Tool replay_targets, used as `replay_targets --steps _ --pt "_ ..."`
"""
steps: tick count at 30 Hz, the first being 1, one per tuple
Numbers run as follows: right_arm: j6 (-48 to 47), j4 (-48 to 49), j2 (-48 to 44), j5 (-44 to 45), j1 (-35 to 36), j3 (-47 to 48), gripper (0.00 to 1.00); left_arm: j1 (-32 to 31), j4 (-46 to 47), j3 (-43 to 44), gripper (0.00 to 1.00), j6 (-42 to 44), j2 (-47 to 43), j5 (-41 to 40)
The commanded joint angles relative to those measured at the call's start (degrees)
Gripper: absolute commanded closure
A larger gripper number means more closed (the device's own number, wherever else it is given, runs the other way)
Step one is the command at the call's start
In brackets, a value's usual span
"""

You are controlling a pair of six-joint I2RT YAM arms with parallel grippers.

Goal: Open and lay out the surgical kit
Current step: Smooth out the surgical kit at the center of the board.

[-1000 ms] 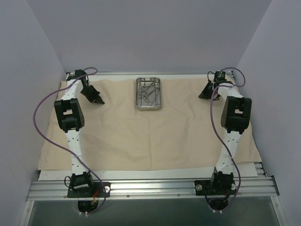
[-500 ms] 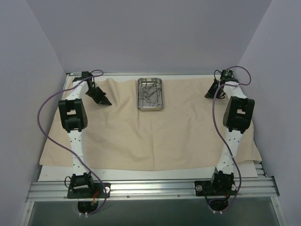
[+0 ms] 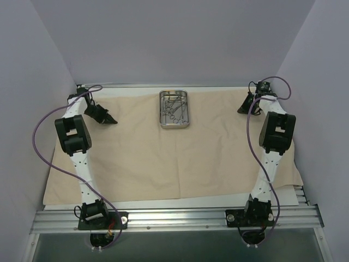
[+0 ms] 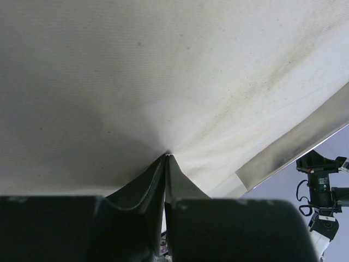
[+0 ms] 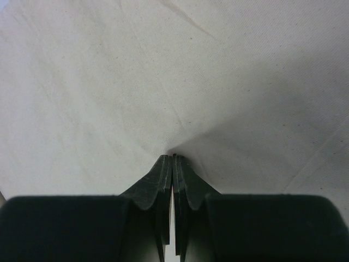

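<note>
The beige cloth wrap (image 3: 163, 158) lies spread open over the table. The small steel tray (image 3: 174, 126) stands on its far middle, with several silver ring-handled forceps (image 3: 173, 107) inside. My left gripper (image 3: 112, 121) is at the cloth's far left, shut on a pinch of cloth. In the left wrist view the cloth (image 4: 136, 71) puckers at the closed tips of the left gripper (image 4: 166, 157). My right gripper (image 3: 240, 110) is at the far right, shut on the cloth. In the right wrist view the cloth (image 5: 163, 82) puckers at the right gripper's tips (image 5: 173, 156).
Purple-grey walls close in the table on the left, back and right. An aluminium rail (image 3: 174, 218) runs along the near edge by the arm bases. The left wrist view shows the table's metal edge (image 4: 294, 144) past the cloth.
My left gripper has swung leftward toward the wall, drawing the cloth's far left part with it. My right gripper moved a little back and right, then stayed. The tray has hardly moved.
</note>
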Motion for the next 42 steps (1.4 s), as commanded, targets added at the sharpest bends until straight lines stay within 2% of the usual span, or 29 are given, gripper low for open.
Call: replay_targets --steps 1,4,5,8,12,17,22,24,30,38,42 --pt "-2.21 -10.0 3.21 4.59 -0.78 -3.8 1.0 -0.21 -0.89 6.31 0.88 2.71 4.23 -5.54" --pt "-2.03 -10.18 3.04 3.89 -0.6 -3.8 1.0 -0.29 -1.95 10.45 0.86 2.88 6.51 -4.23" --pt "-1.86 -10.18 2.77 3.89 -0.42 -4.06 1.0 -0.38 -3.26 14.29 0.85 2.97 7.39 -4.05" --pt "-0.72 -9.39 1.28 3.62 -0.34 -6.78 1.0 -0.56 -6.34 22.46 0.85 3.59 11.17 -3.09" --pt "-0.01 -6.93 -0.66 3.01 -0.25 -11.26 1.0 -0.56 -8.98 28.2 0.85 3.24 14.78 -2.12" --pt "-0.18 -7.8 -0.13 2.39 -0.16 -11.44 1.0 -0.73 -6.61 26.19 0.83 2.8 13.81 -1.59" --pt "-0.18 -7.8 -0.57 2.92 -0.07 -11.71 1.0 -0.65 -9.86 32.68 0.83 3.5 17.06 0.0" --pt "-0.1 -8.42 -0.57 2.92 -0.16 -11.97 1.0 -0.56 -9.25 32.7 0.82 3.68 16.46 0.08" --pt "1.22 -4.91 -3.38 2.39 -0.16 -20.13 1.0 0.06 -7.93 32.26 0.8 3.59 15.66 1.49" --pt "0.7 -6.13 -3.29 2.83 -0.51 -17.77 1.0 -0.03 -7.93 31.03 0.8 4.03 11.89 2.45" --pt "0.78 -5.88 -4.69 4.41 -1.3 -19.7 1.0 -0.29 -8.98 28.66 0.8 5.34 8.11 1.5"
